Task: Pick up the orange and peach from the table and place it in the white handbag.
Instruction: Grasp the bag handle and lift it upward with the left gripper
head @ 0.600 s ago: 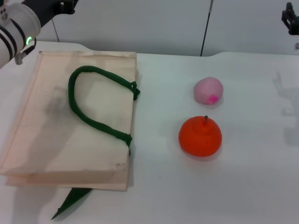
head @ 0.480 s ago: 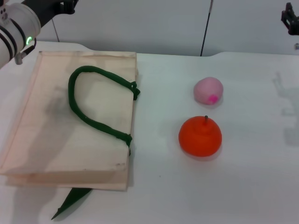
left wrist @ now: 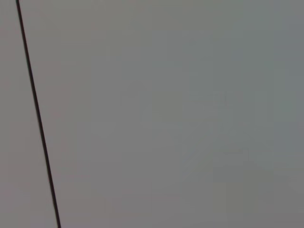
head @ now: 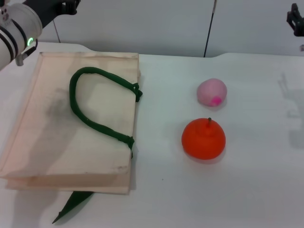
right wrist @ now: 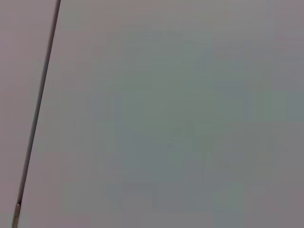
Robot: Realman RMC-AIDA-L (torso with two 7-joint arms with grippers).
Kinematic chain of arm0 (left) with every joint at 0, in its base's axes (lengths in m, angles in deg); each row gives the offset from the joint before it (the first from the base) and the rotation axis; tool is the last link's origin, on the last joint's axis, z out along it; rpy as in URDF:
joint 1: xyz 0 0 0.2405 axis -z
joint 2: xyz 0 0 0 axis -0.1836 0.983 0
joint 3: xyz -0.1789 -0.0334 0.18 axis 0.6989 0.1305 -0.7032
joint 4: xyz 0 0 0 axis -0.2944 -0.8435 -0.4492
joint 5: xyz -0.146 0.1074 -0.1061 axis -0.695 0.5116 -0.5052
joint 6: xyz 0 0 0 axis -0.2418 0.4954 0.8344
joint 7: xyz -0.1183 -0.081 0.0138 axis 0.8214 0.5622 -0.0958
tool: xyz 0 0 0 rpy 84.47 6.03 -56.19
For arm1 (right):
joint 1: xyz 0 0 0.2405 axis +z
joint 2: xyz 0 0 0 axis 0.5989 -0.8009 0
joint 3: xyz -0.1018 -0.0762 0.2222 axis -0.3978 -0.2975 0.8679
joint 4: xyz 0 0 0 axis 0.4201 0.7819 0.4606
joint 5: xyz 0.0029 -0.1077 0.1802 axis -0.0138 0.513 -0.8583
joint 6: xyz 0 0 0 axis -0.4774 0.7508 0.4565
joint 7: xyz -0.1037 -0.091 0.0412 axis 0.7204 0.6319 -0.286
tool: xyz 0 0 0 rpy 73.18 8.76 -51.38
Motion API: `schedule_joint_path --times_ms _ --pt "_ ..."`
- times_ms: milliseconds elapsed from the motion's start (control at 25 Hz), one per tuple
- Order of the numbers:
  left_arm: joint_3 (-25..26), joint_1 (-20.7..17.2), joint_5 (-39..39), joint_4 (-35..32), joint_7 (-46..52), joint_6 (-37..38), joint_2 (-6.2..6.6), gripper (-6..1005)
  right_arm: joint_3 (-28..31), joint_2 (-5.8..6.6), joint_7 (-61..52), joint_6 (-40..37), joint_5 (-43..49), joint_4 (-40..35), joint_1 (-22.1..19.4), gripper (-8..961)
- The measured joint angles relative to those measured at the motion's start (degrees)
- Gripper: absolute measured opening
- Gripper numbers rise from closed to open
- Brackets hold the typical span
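The orange (head: 204,138) and the peach (head: 212,92) are set close together on the tabletop (head: 256,180) — well apart from both grippers. The white handbag (head: 71,123) is laid flat to their left. The right gripper (head: 295,19) is seen at the far right edge, the left gripper (head: 66,6) at the far left — the state of each cannot be told.

Legible text, labels, brands, numbers, signs: none in any view. The white handbag (head: 71,128) shows plain cream fabric with no print; the orange (head: 203,138), at 3 o'clock from it, and the peach (head: 212,92), at 12 o'clock from the orange, carry no sticker or lettering. Both wrist views show a blank grey surface with no writing.
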Motion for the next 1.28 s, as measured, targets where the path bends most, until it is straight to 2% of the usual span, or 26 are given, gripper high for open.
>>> schedule_joint_path --times_ms 520,760,880,1080,1280 --pt "-0.24 -0.04 0.04 -0.01 -0.05 -0.89 0.07 361 -0.05 0.00 0.00 -0.22 0.00 0.67 0.17 788" --pt "0.37 -2.40 1.51 -4.87 2.69 -8.80 0.50 359 -0.02 0.00 0.00 -0.41 0.00 1.84 0.08 788" --pt "1.31 -3.35 6.64 -7.21 8.45 -12.30 0.69 358 0.05 0.00 0.00 -0.47 0.00 1.93 0.12 789" --pt "7.06 -2.83 24.91 -10.32 25.03 -21.21 0.52 356 0.06 0.00 0.00 -0.48 0.00 1.81 0.19 789" --pt "13.57 -1.15 39.18 -13.16 38.32 -31.63 0.49 354 0.03 0.00 0.00 -0.47 0.00 1.81 0.42 789"
